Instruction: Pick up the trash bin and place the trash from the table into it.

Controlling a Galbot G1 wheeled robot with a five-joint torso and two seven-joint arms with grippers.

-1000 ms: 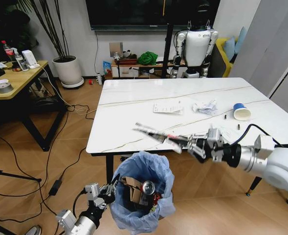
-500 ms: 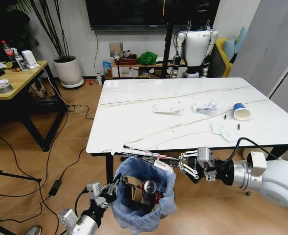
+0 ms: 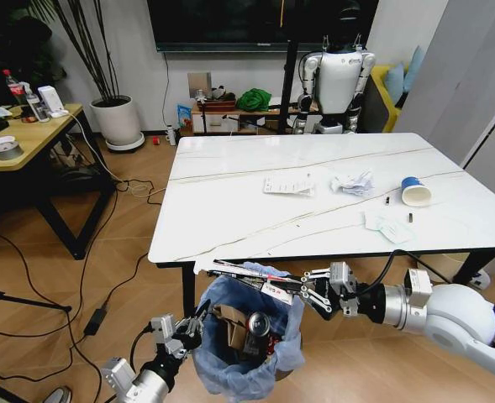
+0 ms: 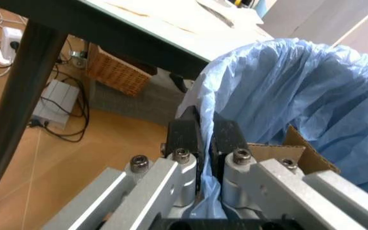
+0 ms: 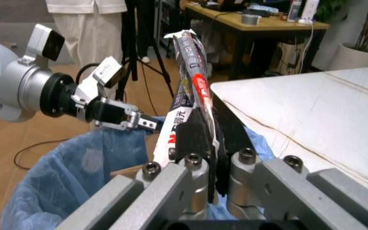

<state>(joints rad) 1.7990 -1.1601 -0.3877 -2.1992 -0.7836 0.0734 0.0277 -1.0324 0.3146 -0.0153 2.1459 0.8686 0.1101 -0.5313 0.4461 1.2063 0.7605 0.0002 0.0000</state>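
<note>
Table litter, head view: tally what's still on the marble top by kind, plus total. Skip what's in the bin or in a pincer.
Printed white sheet: 1
Crumpled white paper: 1
Blue-and-white paper cup: 1
Flat pale wrapper: 1
Small dark bits: 2
Total: 6

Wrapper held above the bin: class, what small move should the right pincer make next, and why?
Probably open and let go: the right pincer grips the flattened wrapper directly over the trash bin, whose rim the left pincer holds, so it should fall inside.
</note>
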